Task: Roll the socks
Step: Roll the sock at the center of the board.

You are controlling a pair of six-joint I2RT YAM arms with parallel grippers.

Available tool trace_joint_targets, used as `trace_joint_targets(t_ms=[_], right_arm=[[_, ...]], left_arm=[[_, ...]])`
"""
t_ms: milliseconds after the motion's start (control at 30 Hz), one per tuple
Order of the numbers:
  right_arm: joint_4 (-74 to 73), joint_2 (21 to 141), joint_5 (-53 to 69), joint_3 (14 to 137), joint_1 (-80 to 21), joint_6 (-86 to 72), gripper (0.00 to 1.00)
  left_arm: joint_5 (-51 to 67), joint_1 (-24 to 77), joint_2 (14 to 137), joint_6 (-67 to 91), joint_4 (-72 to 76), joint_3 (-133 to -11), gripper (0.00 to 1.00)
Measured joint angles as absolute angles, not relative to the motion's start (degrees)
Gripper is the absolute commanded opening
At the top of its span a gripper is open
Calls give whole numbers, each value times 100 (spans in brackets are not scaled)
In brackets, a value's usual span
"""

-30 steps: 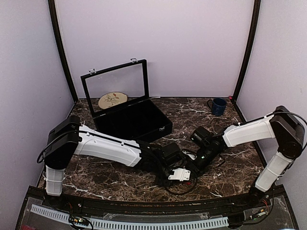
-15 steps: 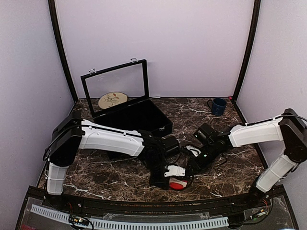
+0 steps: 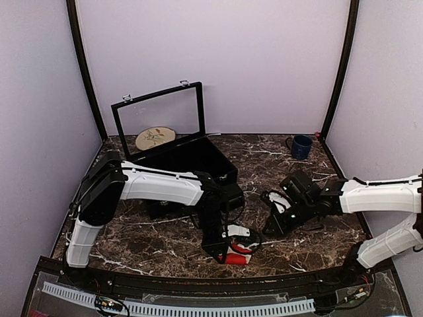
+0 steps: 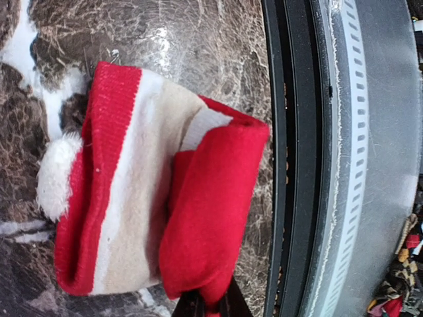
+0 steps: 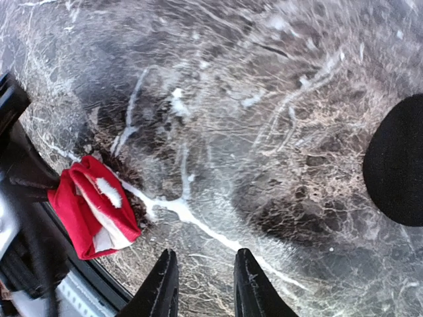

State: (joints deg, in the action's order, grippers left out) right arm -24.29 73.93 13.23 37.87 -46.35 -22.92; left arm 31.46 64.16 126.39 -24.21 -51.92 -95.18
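The red sock [image 4: 152, 191], folded over with white and beige patches and a white pompom, lies on the marble table near its front edge. It also shows in the top view [image 3: 239, 255] and in the right wrist view [image 5: 92, 208]. My left gripper [image 4: 208, 305] is shut on the red fabric's near edge; in the top view it [image 3: 228, 249] hangs right over the sock. My right gripper [image 5: 203, 285] is open and empty, a short way right of the sock, over bare marble [image 3: 271, 230]. I cannot make out the black striped sock.
An open black case [image 3: 185, 165] with raised lid stands at the back left, a round plate [image 3: 155, 137] behind it. A blue mug [image 3: 301, 146] stands at the back right. The table's black front rail [image 4: 297, 158] runs close beside the sock. A dark rounded shape [image 5: 396, 162] sits at the right wrist view's edge.
My left gripper has swung toward the front edge, and the red sock has come into view under it. My right gripper has pulled back to the right, away from the sock.
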Motion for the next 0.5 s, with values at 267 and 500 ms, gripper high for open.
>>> trace_joint_targets(t_ms=[267, 500], right_arm=[[-2403, 7011, -19, 3747, -6047, -2633, 28], [-2508, 6932, -1048, 3747, -6971, -2993, 28]], left_arm=[[3610, 6158, 13013, -2381, -5570, -9920, 8], [4023, 5927, 13332, -2377, -5802, -10280, 8]])
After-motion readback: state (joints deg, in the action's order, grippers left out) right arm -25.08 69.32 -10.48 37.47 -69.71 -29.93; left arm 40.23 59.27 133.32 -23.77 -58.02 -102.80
